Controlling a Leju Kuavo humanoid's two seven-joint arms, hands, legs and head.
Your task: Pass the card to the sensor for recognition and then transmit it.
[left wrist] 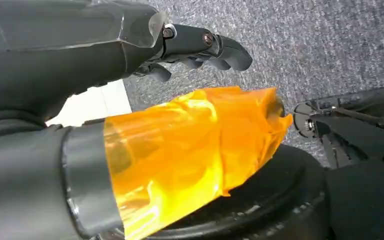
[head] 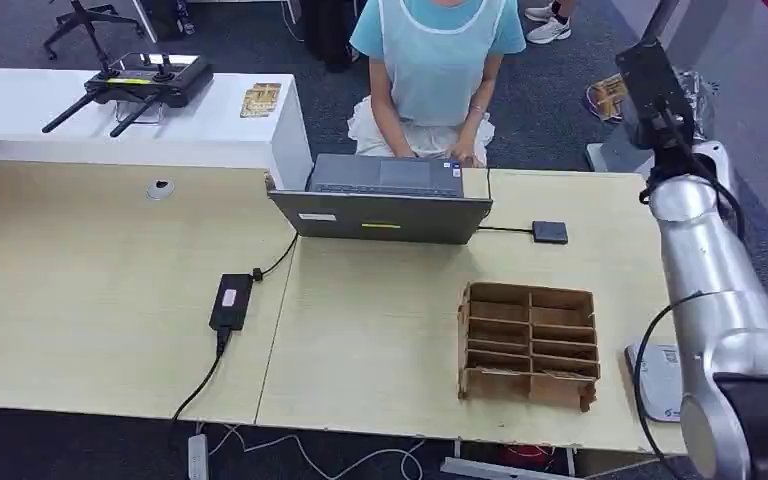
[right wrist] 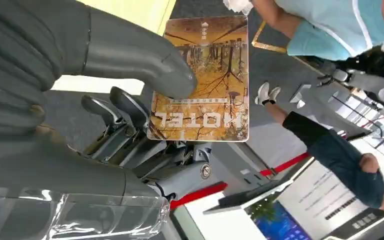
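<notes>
The card is already in hand, so the step under way looks like carrying it to the sensor, with the handover to the person still to come.

On the left, the left hand (left wrist: 200, 47) hangs low beside the robot over grey carpet, its fingers curled loosely inward with nothing in them.

In the middle of the tabletop (head: 80, 290) stands a laptop (head: 380, 205), a person (head: 438, 70) seated just behind it. A cable runs right from the laptop to a small dark pad (head: 549, 232), probably the sensor. Nearer, a cardboard divider box (head: 528, 345) sits on the tabletop.

On the right, the right arm (head: 705, 270) is raised high over the tabletop's right edge. The right hand (right wrist: 145, 115) pinches the card (right wrist: 205, 85), a hotel key card, between thumb and fingers. The next move probably calls for lifting the arm higher and holding the card up in the air.
</notes>
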